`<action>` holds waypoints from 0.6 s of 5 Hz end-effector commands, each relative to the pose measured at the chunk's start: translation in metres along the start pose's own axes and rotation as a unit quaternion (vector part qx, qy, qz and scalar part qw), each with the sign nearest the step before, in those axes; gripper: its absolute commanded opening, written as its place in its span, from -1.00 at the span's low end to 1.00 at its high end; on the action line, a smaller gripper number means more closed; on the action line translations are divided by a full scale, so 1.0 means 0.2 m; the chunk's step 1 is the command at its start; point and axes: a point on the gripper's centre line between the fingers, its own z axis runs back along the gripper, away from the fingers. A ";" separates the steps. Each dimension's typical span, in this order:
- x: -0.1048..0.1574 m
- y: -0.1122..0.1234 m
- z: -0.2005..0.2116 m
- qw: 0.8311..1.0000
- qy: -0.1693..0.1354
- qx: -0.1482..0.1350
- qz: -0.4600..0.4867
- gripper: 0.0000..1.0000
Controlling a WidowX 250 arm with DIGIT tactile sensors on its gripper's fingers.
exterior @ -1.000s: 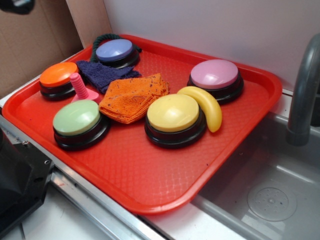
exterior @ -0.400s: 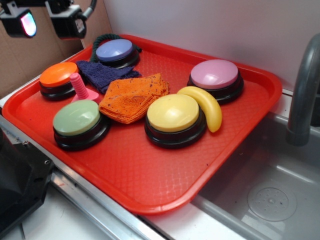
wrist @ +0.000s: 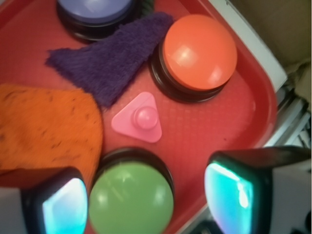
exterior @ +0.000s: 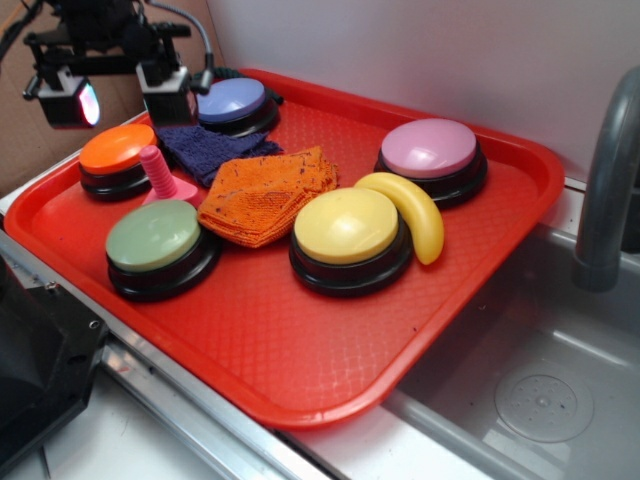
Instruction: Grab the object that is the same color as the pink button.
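The gripper (exterior: 118,92) has dropped lower and further into view than a moment ago, now hanging above the tray's (exterior: 300,370) back left corner. Its fingers (wrist: 243,190) stand wide apart, holding nothing. The pink peg (exterior: 156,176) stands upright where it was, between the orange button (exterior: 115,158), the green button (exterior: 156,245) and the purple cloth (exterior: 205,148). The pink button (exterior: 431,156) sits well apart at the back right, probably untouched.

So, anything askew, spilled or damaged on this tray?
Nothing spilled or broken. The orange cloth and purple cloth lie rumpled and overlapping mid-tray, and a banana leans against the yellow button. The pink peg stands upright, untouched.
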 end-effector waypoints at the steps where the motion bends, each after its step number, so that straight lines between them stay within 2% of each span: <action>1: 0.08 0.04 -0.11 0.997 -0.033 -0.029 0.061 1.00; 2: 0.10 0.04 -0.17 0.996 -0.045 -0.022 0.078 1.00; 3: 0.12 0.03 -0.21 0.996 -0.042 -0.023 0.077 1.00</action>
